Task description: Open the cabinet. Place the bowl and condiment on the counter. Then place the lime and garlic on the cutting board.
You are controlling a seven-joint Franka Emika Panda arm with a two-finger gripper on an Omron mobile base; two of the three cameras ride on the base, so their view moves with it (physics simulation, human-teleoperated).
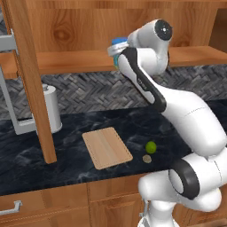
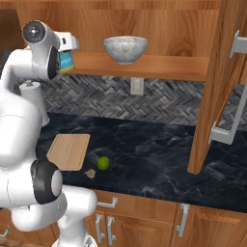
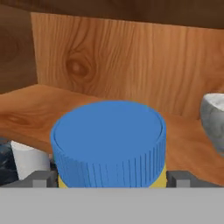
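Note:
The cabinet stands open, its doors (image 1: pixel 33 80) (image 2: pixel 217 87) swung out over the counter (image 1: pixel 26 155) (image 2: pixel 154 149). My gripper (image 1: pixel 119 49) (image 2: pixel 65 50) (image 3: pixel 111 177) is shut on the condiment (image 1: pixel 119 43) (image 2: pixel 66 61) (image 3: pixel 109 140) at the shelf's front edge; its blue lid sits just above both fingertips (image 3: pixel 41 177). The bowl (image 2: pixel 125 48) (image 3: pixel 214 118) rests on the shelf (image 2: pixel 159 65) to the jar's right. Below, the lime (image 1: pixel 151 147) (image 2: pixel 103 163) and the garlic (image 1: pixel 146 158) (image 2: pixel 90 173) lie on the counter just right of the cutting board (image 1: pixel 107 147) (image 2: pixel 69 151).
A white paper-towel roll (image 1: pixel 52 108) (image 3: pixel 28 159) stands at the back of the counter, left of the board. The open doors' lower corners hang low over the worktop on both sides. Base drawers and doors with handles (image 2: pixel 108 202) run below the front edge.

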